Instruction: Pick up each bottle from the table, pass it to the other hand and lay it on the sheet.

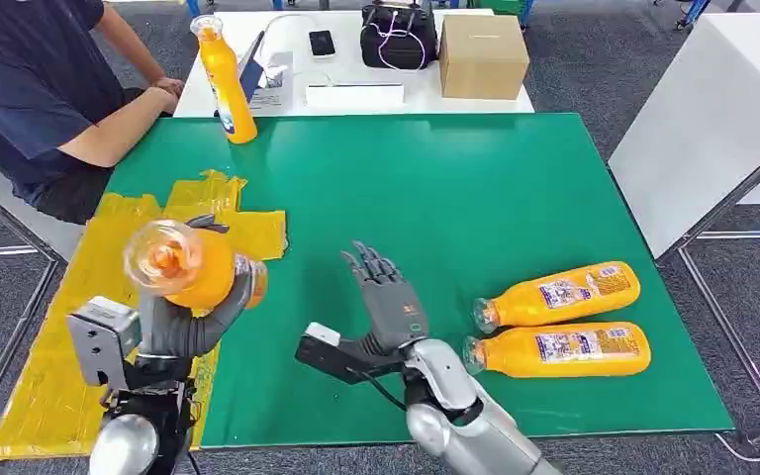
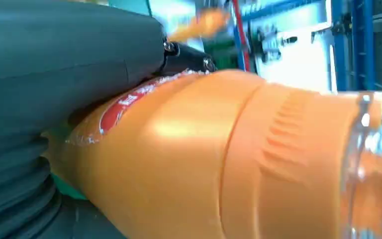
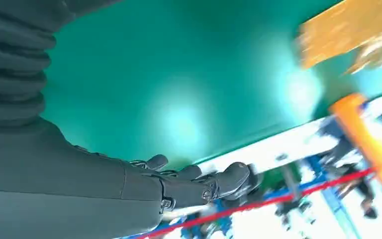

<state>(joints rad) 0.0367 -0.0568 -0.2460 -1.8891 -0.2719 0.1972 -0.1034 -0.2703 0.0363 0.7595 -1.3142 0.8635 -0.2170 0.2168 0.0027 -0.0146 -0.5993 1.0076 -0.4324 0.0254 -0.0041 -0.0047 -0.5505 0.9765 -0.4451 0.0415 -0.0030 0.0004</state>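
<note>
Here left hand (image 1: 183, 322) wraps held bottle (image 1: 183, 265) at mid-body; right hand (image 1: 388, 302) empty, fingers apart. Bottle looks full, rigid, smooth—likely slippery; labelled waist seems safest.

1. Four orange bottles: one held up in the left hand (image 1: 183, 322) over the green surface's left edge (image 1: 193, 265), two lying side by side near the right edge (image 1: 557, 294) (image 1: 557, 349), one upright at the far left corner (image 1: 226, 79).
2. One yellow sheet (image 1: 109, 257).
3. One cardboard box (image 1: 482, 55).
4. One black bag (image 1: 398, 38).
5. One phone (image 1: 322, 43).
6. One person (image 1: 40, 89).
</note>
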